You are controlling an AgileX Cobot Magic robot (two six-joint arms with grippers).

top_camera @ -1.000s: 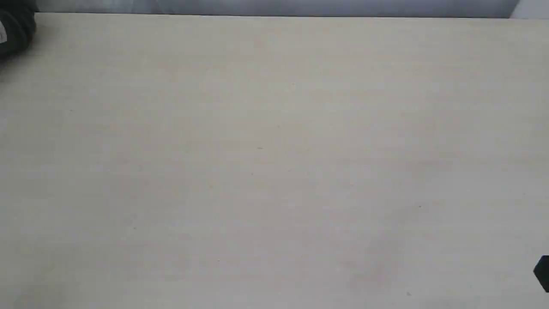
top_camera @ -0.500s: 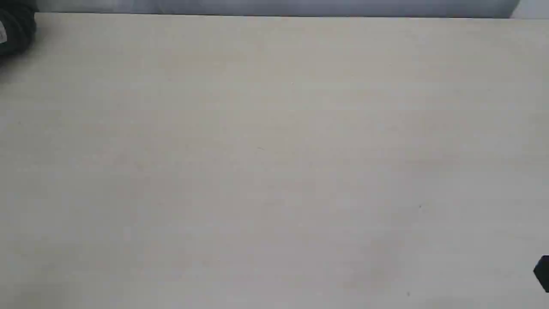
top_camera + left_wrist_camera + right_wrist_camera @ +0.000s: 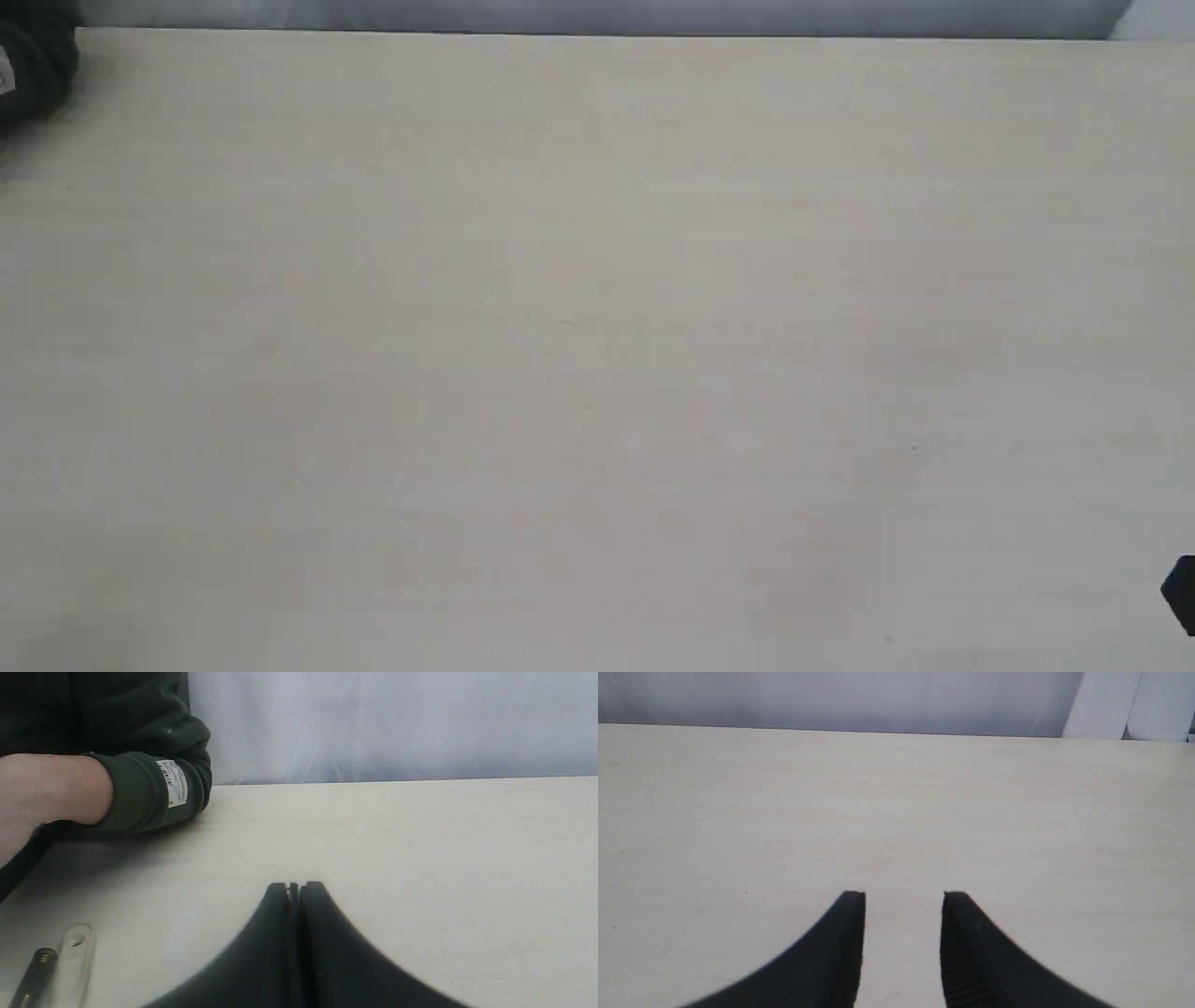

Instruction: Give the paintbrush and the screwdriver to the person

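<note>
In the left wrist view the person's bare forearm (image 3: 51,786) rests on the table in a dark green sleeve (image 3: 140,788) with a white label. Beside my left gripper (image 3: 294,886) lie two handle ends. One is the pale paintbrush handle (image 3: 74,956) with its hole, the other the black screwdriver handle (image 3: 33,975). The bristles and the shaft are cut off by the picture's edge. The left gripper is shut with nothing in it. My right gripper (image 3: 904,896) is open over bare table. The exterior view shows only the sleeve (image 3: 35,65) at the far left corner.
The pale wooden table (image 3: 597,336) ends at a far edge against a grey-white backdrop (image 3: 392,723). A small black part (image 3: 1181,593) pokes in at the right edge of the exterior view. White uprights (image 3: 1129,704) stand past the table's far right corner.
</note>
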